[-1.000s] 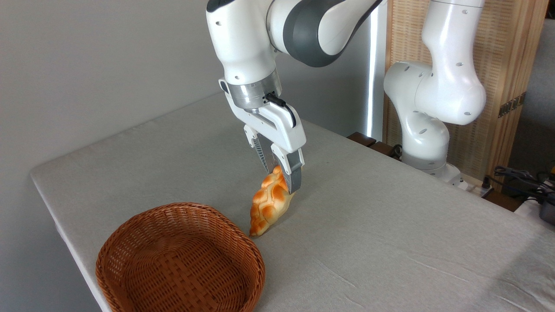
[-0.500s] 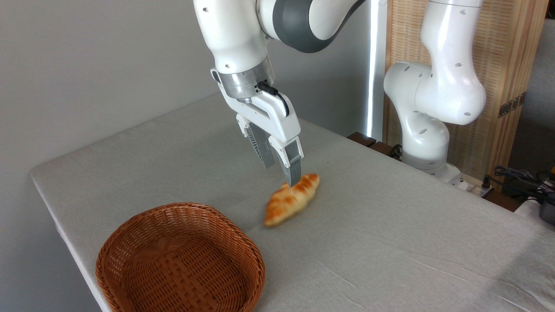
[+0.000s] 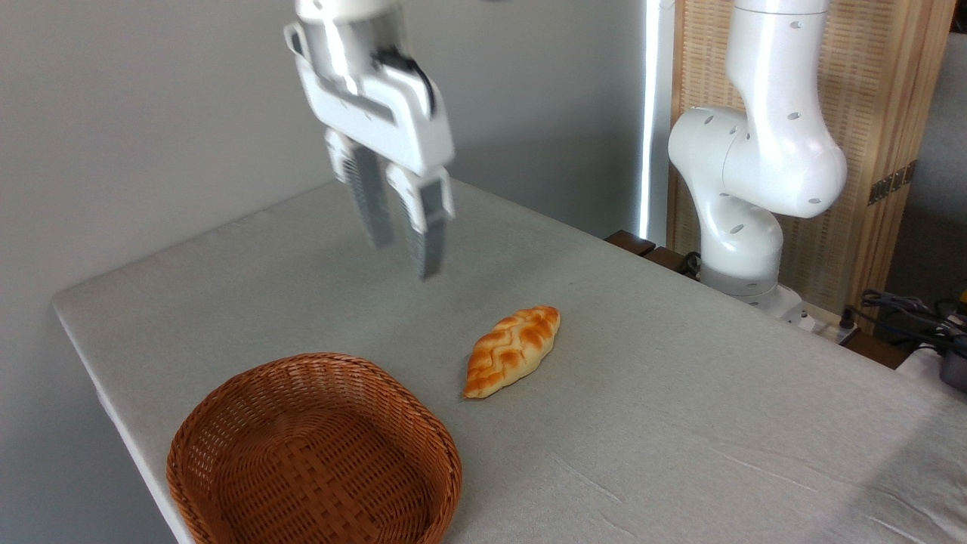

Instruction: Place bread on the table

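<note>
bread [image 3: 513, 350] on table [image 3: 680, 423], right of basket [image 3: 313, 453]

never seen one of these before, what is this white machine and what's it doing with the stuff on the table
The white machine is a robot arm, bolted down at the far right edge of the table. There is one picture of this moment, taken by a fixed camera that looks down across the cloth-covered tabletop from the front.

At the arm's end is its tool, two grey fingers that pinch things. Here it hangs in the air above the table with the fingers wide open, and it holds nothing.

Two things lie on the cloth. The bread, a small golden braided loaf, rests flat near the middle. The basket, round, brown and woven, sits at the front left corner with nothing in it. The bread lies apart from the basket, to its right.
</note>
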`<state>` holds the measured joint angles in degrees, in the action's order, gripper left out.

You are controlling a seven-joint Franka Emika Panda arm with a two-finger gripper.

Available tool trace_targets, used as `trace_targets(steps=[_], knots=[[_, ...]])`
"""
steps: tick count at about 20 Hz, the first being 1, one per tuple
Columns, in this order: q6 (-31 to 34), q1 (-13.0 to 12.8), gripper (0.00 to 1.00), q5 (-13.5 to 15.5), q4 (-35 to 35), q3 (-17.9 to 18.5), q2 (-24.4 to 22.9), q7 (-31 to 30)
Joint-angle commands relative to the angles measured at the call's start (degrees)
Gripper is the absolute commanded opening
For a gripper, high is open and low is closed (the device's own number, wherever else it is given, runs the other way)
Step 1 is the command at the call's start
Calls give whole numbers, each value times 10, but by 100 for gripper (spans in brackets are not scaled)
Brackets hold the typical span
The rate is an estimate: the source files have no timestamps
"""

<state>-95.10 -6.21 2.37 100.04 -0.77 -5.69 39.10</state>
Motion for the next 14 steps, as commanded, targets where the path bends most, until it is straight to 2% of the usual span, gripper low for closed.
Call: trace_targets(steps=[1,4,9,14], knots=[[27,22,100,10,-104,-18,59,-19],[30,29,100,10,-103,-27,58,-20],[33,28,100,7,-114,-10,59,-17],[33,26,100,2,-115,-10,59,-24]])
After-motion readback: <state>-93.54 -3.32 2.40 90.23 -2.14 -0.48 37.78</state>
